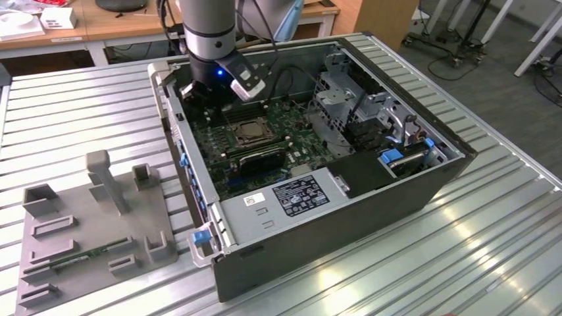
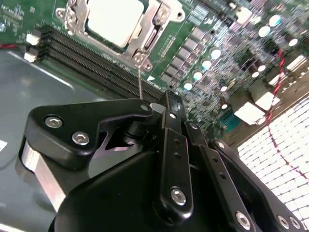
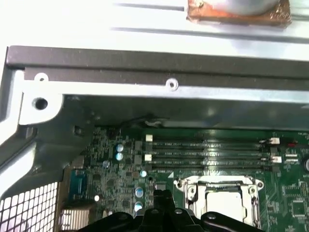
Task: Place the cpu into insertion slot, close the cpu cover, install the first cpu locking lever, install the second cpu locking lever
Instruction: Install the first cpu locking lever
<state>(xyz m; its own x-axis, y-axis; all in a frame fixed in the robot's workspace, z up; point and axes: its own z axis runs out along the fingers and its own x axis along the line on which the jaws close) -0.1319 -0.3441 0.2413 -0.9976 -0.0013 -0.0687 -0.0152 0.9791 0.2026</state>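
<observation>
The small square cpu (image 2: 116,19) has a pale silvery-grey metal face; the thin metal cpu cover (image 2: 155,30) framing it is bright silver; the printed motherboard (image 2: 203,43) is deep green, speckled with pale blue-white round dots; the long plastic memory slots (image 2: 87,65) are black; a thin wire (image 2: 279,65) is red; the perforated metal side panel (image 2: 285,140) shows a white grid pattern; the gripper (image 2: 170,99) is matt black with silver screw heads; in the exterior view the ribbed metal table (image 1: 491,217) is pale grey in parallel stripes; the moulded plastic fixture block (image 1: 88,230) is dull grey; the plastic case latch (image 1: 202,238) is blue.
</observation>
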